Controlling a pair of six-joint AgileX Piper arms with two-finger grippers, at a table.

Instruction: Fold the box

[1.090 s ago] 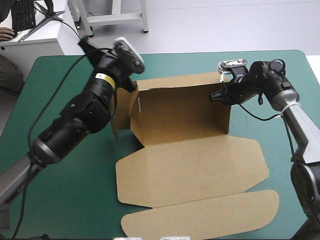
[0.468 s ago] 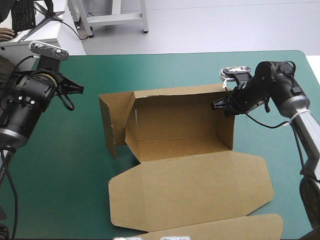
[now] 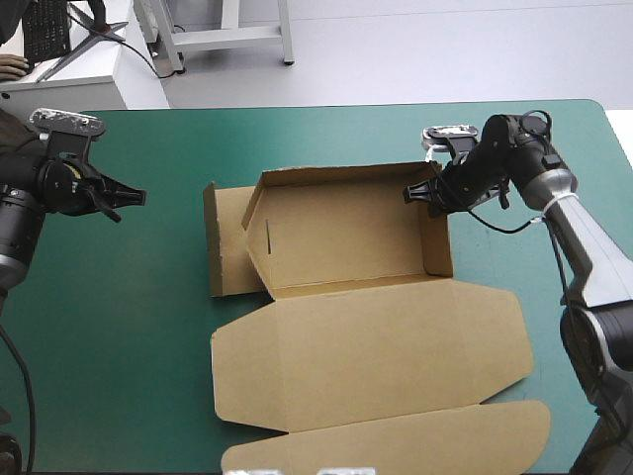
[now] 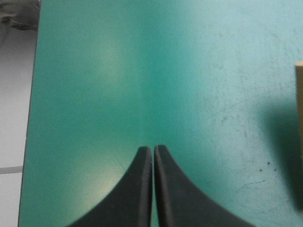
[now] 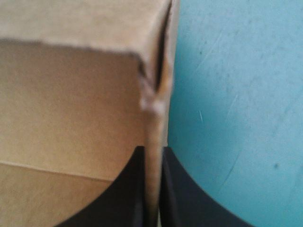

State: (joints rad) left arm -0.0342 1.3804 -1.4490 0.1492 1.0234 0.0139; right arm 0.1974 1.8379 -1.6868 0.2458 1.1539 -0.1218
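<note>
The brown box [image 3: 346, 247] lies mid-table as an open tray, its back and right walls raised and its lid [image 3: 371, 351] flat toward the near edge. Its left side flap [image 3: 226, 247] leans outward, loose. My right gripper [image 3: 427, 194] is shut on the box at the top of the right wall; in the right wrist view the board edge [image 5: 154, 156] runs between the black fingers [image 5: 173, 189]. My left gripper [image 3: 134, 196] hovers over bare cover far to the left, shut with nothing in it, the box's edge [image 4: 299, 109] off to one side.
The teal-green cover [image 3: 148, 327] lies bare left of the box. The table's left edge [image 4: 33, 118] shows in the left wrist view. A second lid flap [image 3: 396, 445] reaches the near edge.
My left arm has pulled away from the box's left wall to the far left. The left flap has fallen outward. The right gripper and box have shifted slightly left.
</note>
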